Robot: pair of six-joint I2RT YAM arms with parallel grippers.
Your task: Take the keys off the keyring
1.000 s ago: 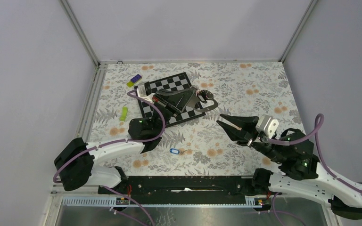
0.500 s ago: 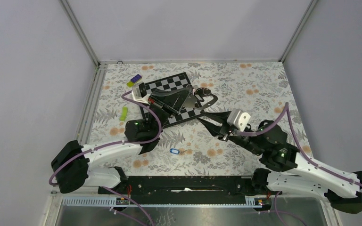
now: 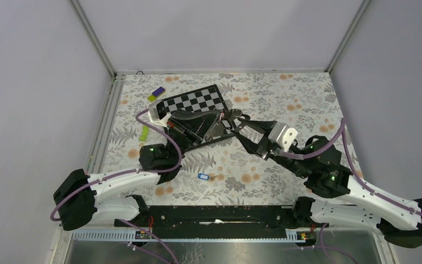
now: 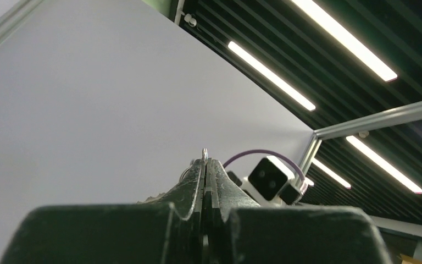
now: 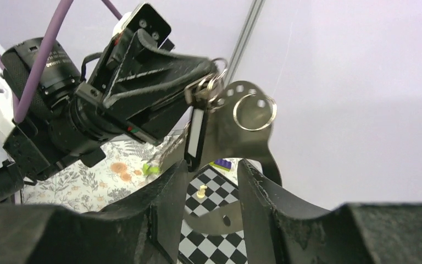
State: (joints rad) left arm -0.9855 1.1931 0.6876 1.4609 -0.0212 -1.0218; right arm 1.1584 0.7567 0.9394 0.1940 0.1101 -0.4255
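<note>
The table [image 3: 286, 99] is seen from above and behind; the left wrist view is tilted ceilingward — the left gripper [image 5: 209, 77] and chessboard [image 3: 192, 100] are shared by the close right wrist view and the top view.

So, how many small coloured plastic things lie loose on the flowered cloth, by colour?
Blue tag: 1
Green piece: 1
Purple-and-yellow piece: 1
Total: 3

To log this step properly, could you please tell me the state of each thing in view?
left pincer: shut on the keyring, raised.
right pincer: open, gripping nothing.
keyring: pinched, off the table.
white-label tag: hanging from the keyring.
dark metal plate: hanging beside the tag.
blue tag: lying on the table.
chess piece: upright on the chessboard.
</note>
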